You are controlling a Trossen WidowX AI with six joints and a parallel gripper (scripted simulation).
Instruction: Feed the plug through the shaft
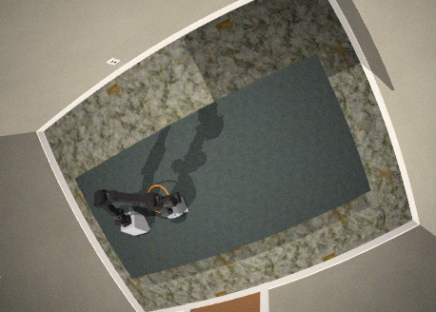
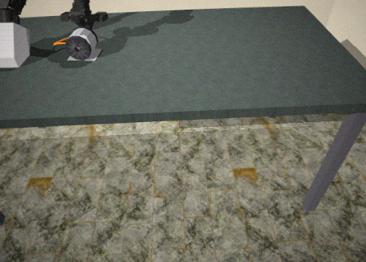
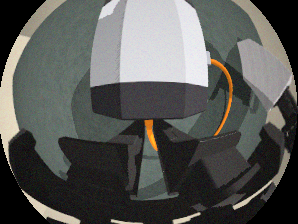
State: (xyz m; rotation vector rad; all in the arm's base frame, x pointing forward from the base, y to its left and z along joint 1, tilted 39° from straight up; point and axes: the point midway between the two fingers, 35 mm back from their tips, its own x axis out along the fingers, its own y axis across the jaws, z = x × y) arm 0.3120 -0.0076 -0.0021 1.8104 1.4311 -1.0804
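The jaws are pinched narrow on the orange cable (image 3: 152, 135), at six o'clock below the motor (image 3: 148, 56) on the tabletop (image 2: 208, 63). Thin and floppy, the cable likely buckles; gripping near the unseen plug seems wisest.

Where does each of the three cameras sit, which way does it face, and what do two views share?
Top: high overhead, looking down on the table; whole arm shows.
Exterior: beyond the table's front edge, facing the motor; only the lower arm shows.
Wrist: on the arm, looking past the gripper, shut on the orange cable.
Shared: exterior and wrist both show that cable.
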